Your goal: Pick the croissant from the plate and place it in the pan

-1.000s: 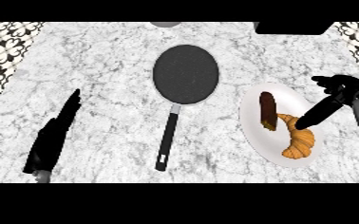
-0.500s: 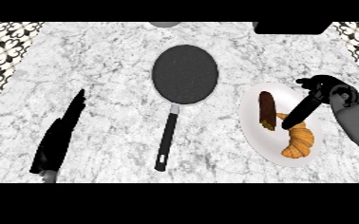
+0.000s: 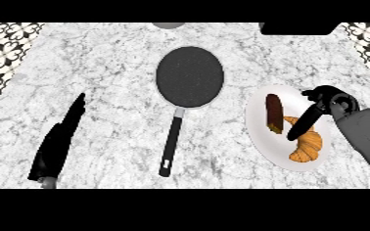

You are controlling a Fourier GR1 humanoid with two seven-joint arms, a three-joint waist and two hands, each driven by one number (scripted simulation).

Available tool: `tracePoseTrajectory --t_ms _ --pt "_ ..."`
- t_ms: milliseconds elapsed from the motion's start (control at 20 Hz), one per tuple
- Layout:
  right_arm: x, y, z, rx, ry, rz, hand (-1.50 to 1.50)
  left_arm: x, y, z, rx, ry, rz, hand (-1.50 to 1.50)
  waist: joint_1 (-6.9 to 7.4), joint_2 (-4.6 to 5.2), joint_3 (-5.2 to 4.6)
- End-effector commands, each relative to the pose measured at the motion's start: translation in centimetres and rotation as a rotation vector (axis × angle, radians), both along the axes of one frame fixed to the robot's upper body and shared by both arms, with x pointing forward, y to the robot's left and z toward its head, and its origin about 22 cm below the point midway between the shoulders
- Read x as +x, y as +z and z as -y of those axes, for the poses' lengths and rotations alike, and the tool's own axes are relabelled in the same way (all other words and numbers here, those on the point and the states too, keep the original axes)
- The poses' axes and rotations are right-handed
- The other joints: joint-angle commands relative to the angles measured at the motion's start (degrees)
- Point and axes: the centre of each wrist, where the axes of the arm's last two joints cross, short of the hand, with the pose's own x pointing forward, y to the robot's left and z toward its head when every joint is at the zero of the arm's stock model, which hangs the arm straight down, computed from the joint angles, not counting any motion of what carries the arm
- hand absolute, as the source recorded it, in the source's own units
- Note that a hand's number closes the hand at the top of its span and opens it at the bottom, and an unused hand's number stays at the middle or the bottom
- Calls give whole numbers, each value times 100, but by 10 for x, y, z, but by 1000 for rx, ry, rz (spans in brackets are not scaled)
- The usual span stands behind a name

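- Your croissant (image 3: 309, 147) sits on the near part of the plate (image 3: 259, 127), off to the right of the pan (image 3: 189, 76) and well apart from it.
- It's golden-orange, curved like a crescent and ridged across the back. Its thin top end hooks toward a brown bar (image 3: 274, 111) that lies just beside it on the same plate.
- I'd guess it's light, soft and flaky, so it'll crush or crumble if you squeeze the tips.
- Go for the fat middle, with the thumb on one side and the fingers on the other. The surface probably isn't slippery, but the curve could let it roll in your grasp.
- Your right hand (image 3: 331, 102) is over the plate's far right edge, with nothing in it. Its fingers (image 3: 303, 125) stretch down to the croissant's top end, not wrapped round it. I can't tell if they actually touch it.
- Watch the brown bar, it's close enough to get nudged when you close in.
- Your left hand (image 3: 59, 139) rests flat and straight on the counter (image 3: 108, 68) at the left, holding nothing.
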Motion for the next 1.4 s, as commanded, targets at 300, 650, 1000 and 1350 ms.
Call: tracePoseTrajectory --t_ms 300,650,1000,1350 --pt "-7 -34 10 -62 -34 -171 -150 -7 -5 -8 -1 9 13 0 -3 3 2" --pt "-5 -31 -6 -91 -48 -170 -150 -16 6 -13 -1 -13 5 0 9 -6 2" --pt "-15 -49 -15 -69 -41 -99 150 10 11 -14 -20 -8 -5 0 -35 -1 3" --pt "-30 -72 8 31 -105 -57 150 -4 8 0 1 5 9 0 -40 -8 5"
